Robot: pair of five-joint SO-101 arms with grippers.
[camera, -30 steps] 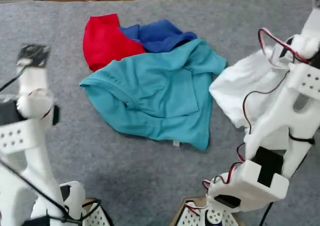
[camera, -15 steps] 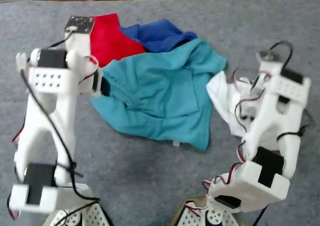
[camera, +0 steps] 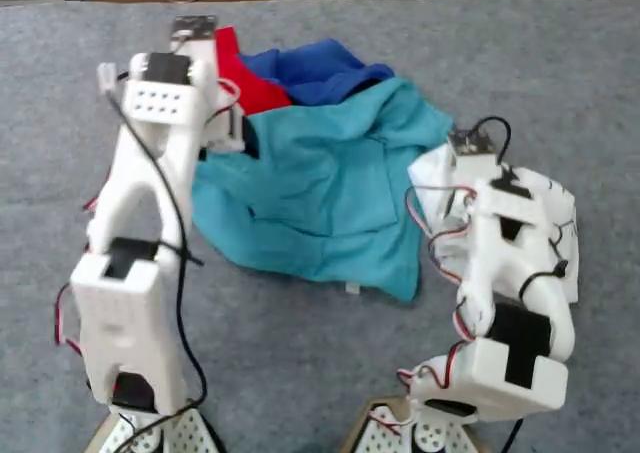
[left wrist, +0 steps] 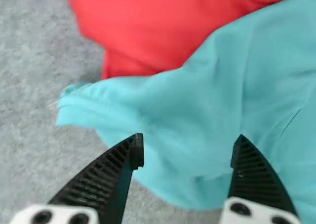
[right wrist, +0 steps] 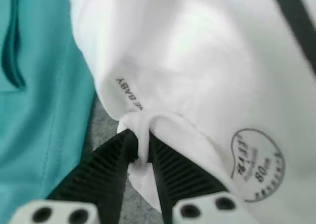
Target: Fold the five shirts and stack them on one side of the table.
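The left pincer (left wrist: pixel 188 145) hangs with its jaws spread wide and nothing between them. The right pincer (right wrist: pixel 142 140) is pinched tight on a fold of white cloth. Under both lies the grey felt table (camera: pixel 300 373). The teal shirt (left wrist: pixel 222 85), largest of the heap, lies crumpled directly below the left pincer, its hem edge running just past one fingertip. The white shirt (right wrist: pixel 197 51) is the one in the right pincer's grip, bunched around the closed tips and touching the teal shirt beside them. The red shirt (left wrist: pixel 163 26) lies just ahead of the left pincer, partly under the teal one, and the blue shirt (camera: pixel 320 68) lies farther off beyond it. None looks folded yet. The right pincer holds only a thin pinch, so a lift may let the cloth slip, or drag the teal shirt along where the two meet. If the left pincer closes here, it could catch red cloth together with teal.
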